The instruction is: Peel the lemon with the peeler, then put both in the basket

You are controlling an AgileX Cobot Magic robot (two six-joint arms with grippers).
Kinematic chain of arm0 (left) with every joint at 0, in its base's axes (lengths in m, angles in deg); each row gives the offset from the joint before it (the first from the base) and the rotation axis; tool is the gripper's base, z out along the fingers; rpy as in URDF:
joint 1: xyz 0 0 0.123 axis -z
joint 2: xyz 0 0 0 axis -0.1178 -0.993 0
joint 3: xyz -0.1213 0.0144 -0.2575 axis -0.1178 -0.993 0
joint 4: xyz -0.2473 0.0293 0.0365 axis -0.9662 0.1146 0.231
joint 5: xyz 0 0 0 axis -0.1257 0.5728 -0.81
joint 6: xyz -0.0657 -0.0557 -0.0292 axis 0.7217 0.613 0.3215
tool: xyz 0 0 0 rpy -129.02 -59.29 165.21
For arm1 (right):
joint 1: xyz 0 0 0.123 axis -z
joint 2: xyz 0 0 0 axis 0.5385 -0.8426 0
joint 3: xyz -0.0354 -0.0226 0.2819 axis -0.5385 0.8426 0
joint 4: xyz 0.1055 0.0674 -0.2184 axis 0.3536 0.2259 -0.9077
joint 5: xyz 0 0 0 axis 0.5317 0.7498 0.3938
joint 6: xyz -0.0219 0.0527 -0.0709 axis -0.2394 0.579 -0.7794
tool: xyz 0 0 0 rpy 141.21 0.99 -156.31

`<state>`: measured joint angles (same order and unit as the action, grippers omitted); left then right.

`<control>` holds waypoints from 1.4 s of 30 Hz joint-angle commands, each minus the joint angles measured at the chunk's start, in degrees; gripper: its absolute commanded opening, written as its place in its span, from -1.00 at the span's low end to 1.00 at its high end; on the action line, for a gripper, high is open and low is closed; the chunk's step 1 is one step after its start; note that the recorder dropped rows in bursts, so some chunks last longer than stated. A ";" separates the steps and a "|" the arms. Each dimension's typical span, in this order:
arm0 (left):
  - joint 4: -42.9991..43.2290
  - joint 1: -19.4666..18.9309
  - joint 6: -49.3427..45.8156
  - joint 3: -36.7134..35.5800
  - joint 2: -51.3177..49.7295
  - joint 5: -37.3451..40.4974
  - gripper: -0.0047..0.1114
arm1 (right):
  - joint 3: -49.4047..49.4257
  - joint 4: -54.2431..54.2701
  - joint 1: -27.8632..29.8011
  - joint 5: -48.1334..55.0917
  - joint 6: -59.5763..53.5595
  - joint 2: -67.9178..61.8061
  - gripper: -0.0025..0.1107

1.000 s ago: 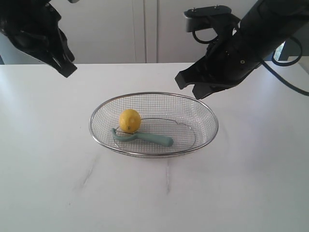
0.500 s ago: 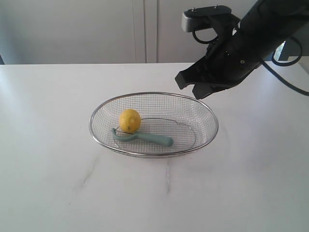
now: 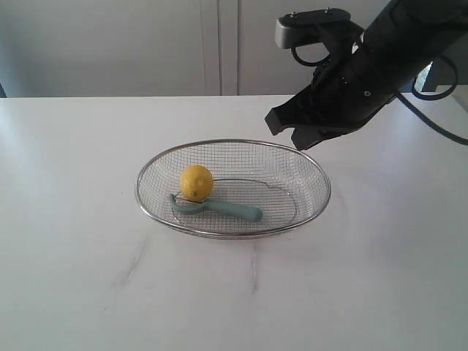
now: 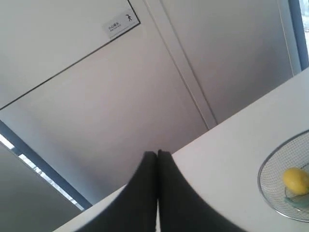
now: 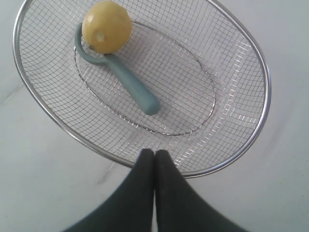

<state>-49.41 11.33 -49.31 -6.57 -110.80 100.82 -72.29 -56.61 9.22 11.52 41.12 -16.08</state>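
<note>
Exterior view: the lemon and peeler lie touching inside the basket, so placing looks done. The right gripper hangs over the rim, jaws together, empty. The left gripper, also pinched together, sits well away. Only retreating seems left.

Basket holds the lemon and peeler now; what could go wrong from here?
The right end effector, shut, hangs near the rim of the basket; a low retreat could clip it and jolt everything. The lemon leans on the head of the peeler and might roll if jolted.
</note>
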 commanded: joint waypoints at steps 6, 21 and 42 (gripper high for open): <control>-0.03 -2.86 0.05 -6.26 3.53 -0.23 -0.91 | -0.02 0.08 0.00 -0.48 0.12 0.39 -0.96; -15.79 -6.14 6.33 -52.53 25.81 -31.91 -0.91 | -0.02 0.08 0.00 -0.37 0.12 0.39 -0.96; -20.61 -17.41 7.77 -82.67 38.39 -30.81 -0.91 | -0.02 0.08 0.00 -0.35 0.12 0.39 -0.96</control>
<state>-70.11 -5.79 -40.74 -88.99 -72.70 69.15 -72.29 -56.61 9.22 11.52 41.12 -16.08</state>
